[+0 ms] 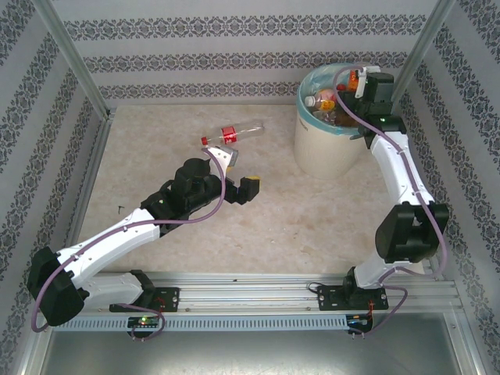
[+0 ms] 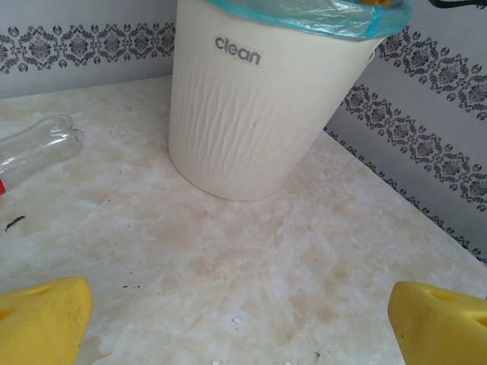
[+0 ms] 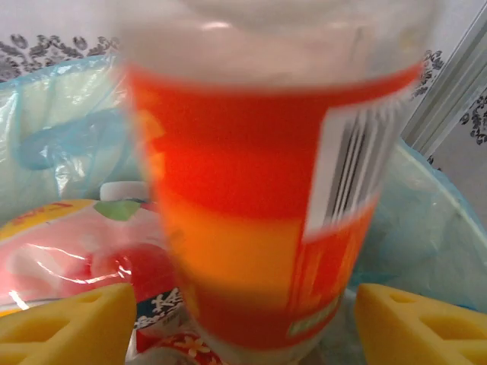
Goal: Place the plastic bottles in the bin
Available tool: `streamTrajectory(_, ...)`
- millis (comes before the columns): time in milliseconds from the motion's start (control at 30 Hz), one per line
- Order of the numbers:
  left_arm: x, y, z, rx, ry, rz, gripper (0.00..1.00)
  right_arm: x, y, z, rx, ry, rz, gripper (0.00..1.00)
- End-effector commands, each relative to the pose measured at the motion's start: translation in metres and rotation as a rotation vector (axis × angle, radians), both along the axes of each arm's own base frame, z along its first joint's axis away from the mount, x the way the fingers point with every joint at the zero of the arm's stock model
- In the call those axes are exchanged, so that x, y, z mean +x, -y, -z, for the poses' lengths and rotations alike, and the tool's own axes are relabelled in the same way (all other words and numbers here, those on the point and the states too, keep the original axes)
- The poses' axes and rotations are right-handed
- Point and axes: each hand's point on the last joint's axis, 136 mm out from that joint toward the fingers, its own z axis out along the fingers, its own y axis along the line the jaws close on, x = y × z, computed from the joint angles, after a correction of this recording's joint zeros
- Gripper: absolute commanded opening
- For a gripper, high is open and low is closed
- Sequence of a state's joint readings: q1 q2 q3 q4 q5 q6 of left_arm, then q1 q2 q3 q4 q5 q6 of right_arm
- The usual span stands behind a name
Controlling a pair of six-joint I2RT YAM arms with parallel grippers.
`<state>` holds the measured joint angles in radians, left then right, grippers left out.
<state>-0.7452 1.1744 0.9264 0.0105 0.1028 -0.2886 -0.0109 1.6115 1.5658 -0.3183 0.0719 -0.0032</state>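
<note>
The cream bin point(image 1: 328, 148), lined with a teal bag point(image 3: 426, 228), stands at the back right and holds several bottles point(image 1: 324, 101). My right gripper point(image 1: 361, 84) hangs over its rim. In the right wrist view a blurred bottle with an orange-red label point(image 3: 259, 190) sits between the yellow fingers point(image 3: 68, 323), with a gap on each side; the gripper point(image 3: 247, 327) is open. One clear bottle with a red label and red cap point(image 1: 234, 133) lies on the table. My left gripper point(image 1: 237, 173) is just in front of it, open and empty point(image 2: 243, 319), facing the bin point(image 2: 251, 114).
Patterned walls close off the back and both sides of the table point(image 1: 195, 226). A metal post point(image 1: 418, 47) rises right behind the bin. In the left wrist view the lying bottle point(image 2: 38, 148) is at the far left.
</note>
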Motion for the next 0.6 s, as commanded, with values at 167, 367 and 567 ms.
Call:
streamTrajectory(167,-0.001,0.001,0.005,0.012,0.002,0.003,1.00,-0.039,-0.019,-0.072,0.104,0.105,-0.055,0.83)
streamTrajectory(367,0.000,0.000,0.008,0.006,-0.008,-0.005,1.00,-0.039,-0.013,-0.085,0.083,0.141,-0.026,0.83)
streamTrajectory(567,0.001,-0.001,0.006,0.003,-0.009,-0.018,1.00,-0.018,0.001,-0.101,0.106,0.177,0.071,0.54)
